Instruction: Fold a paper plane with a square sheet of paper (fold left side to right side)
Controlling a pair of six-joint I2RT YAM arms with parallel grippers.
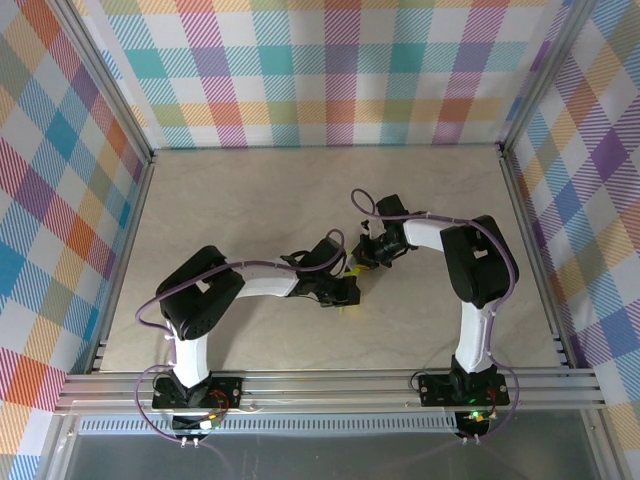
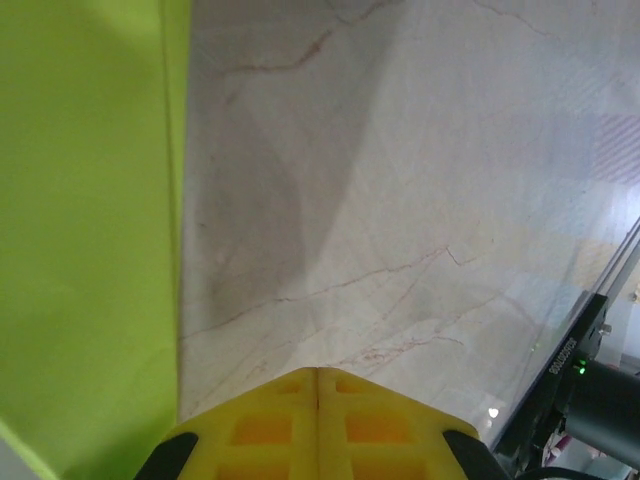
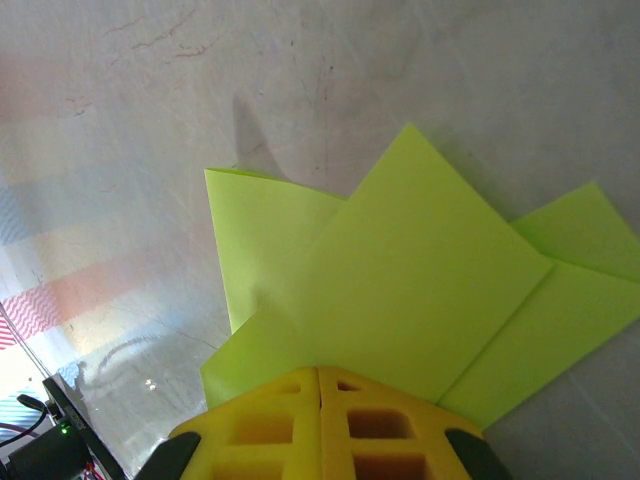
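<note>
Fingers of the right gripper [image 3: 318, 372] are pressed together, their yellow pads meeting along a thin seam at the bottom centre of the right wrist frame. The tips overlap the lower edge of the lime paper sheet [image 3: 420, 290]; I cannot tell whether they pinch it or only press on it. The sheet lies partly folded on the pale marbled table [image 3: 150, 100], with flaps overlapping, one pointing to the upper middle and another reaching the right edge. The left gripper [image 2: 318, 375] is also closed, at the bottom centre of its frame over bare table, with lime paper filling the left side. From above, both grippers meet mid-table, with slivers of lime between them.
</note>
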